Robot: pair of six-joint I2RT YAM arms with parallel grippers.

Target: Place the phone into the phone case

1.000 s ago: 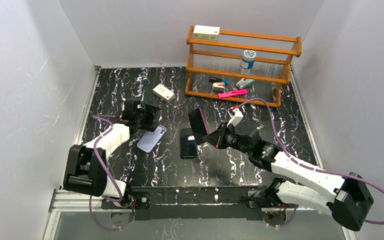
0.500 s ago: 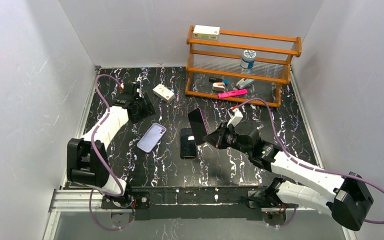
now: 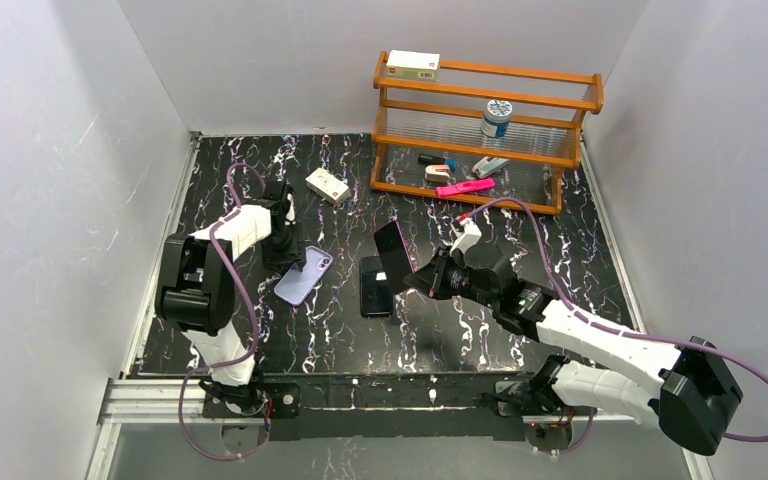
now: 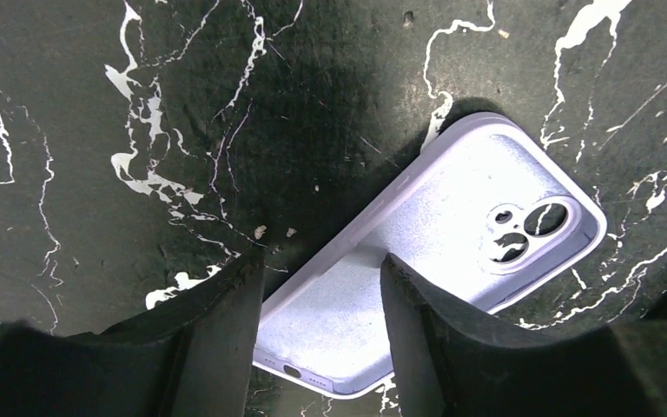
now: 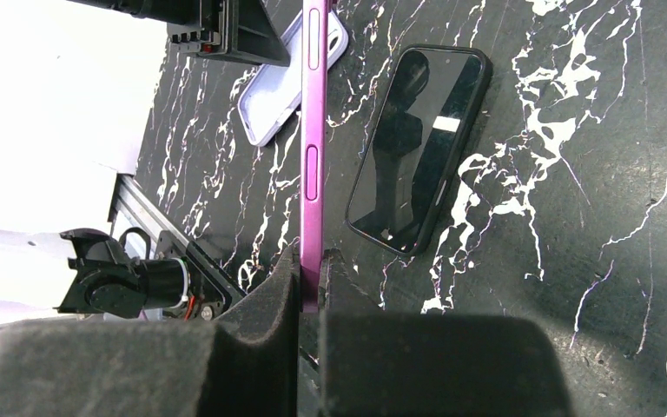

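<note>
The phone (image 3: 393, 252), slim with a dark screen and a purple rim, is held upright on its edge above the table by my right gripper (image 3: 422, 280). In the right wrist view the gripper (image 5: 311, 278) is shut on the phone's lower end and I see the phone (image 5: 314, 113) edge-on. The lavender phone case (image 3: 303, 277) lies flat on the table, hollow side up, camera cutout at its far end. My left gripper (image 3: 285, 250) is low over the case's far-left part. In the left wrist view it (image 4: 323, 287) is open, straddling one long edge of the case (image 4: 452, 252).
A second, glossy black phone (image 3: 376, 286) lies flat between case and phone; it also shows in the right wrist view (image 5: 417, 148). A small white box (image 3: 327, 185) lies behind the case. A wooden rack (image 3: 480, 130) with small items stands at the back right.
My left arm swung away to the back left, then came back down over the case. My right gripper with the phone barely moved.
</note>
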